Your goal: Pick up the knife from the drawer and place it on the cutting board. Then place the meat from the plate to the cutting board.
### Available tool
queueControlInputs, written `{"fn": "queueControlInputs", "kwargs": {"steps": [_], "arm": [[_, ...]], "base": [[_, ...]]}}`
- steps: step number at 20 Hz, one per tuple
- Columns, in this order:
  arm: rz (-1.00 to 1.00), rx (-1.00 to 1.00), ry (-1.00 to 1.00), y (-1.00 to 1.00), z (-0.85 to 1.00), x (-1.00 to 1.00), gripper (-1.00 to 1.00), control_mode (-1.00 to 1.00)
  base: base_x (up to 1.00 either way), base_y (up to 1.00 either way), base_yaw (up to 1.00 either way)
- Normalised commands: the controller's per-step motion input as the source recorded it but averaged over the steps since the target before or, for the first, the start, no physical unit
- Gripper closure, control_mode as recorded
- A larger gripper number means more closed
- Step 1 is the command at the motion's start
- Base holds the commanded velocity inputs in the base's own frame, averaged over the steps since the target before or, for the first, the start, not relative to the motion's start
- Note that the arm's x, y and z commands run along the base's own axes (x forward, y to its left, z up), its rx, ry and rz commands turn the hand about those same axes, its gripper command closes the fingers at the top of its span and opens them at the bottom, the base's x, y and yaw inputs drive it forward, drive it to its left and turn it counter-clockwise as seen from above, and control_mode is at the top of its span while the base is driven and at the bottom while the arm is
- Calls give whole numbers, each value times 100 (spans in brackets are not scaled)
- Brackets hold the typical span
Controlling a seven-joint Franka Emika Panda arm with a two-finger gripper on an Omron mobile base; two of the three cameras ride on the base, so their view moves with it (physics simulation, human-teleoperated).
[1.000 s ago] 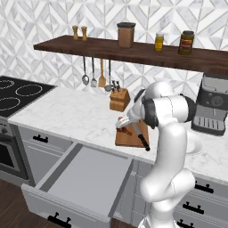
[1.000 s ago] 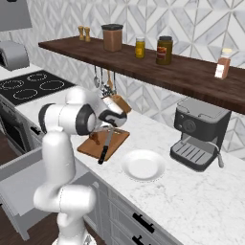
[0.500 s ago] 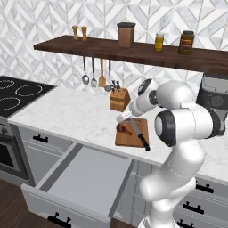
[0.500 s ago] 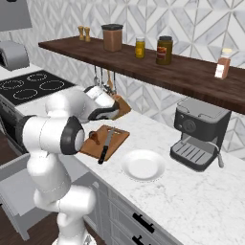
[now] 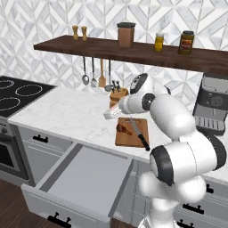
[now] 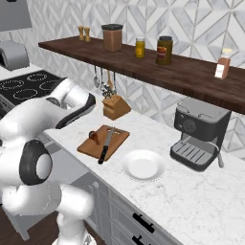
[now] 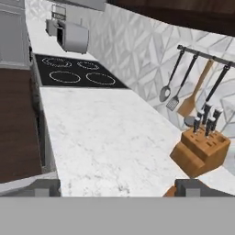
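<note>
Resting on the cutting board (image 6: 103, 141): knife (image 6: 106, 145), meat (image 6: 94, 137); no legible writing

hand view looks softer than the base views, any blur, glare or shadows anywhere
Hand view: soft overall, knife block and cooktop edges fuzzy, no glare. Left base view: sharp, flat light, faint shadow inside the open drawer. Right base view: even light, soft shadow under the plate, no glare on the cutting board.

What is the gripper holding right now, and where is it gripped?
Nothing. The gripper is open and empty over the counter; the knife and meat lie on the cutting board.
</note>
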Motion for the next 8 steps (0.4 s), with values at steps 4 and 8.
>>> {"fn": "queueControlInputs", "kwargs": {"steps": [4, 8], "arm": [[2, 4, -9, 38, 100, -77, -100, -100], [0, 4, -7, 24, 100, -89, -100, -100]], "base": [[0, 0, 0], [0, 0, 0]]}}
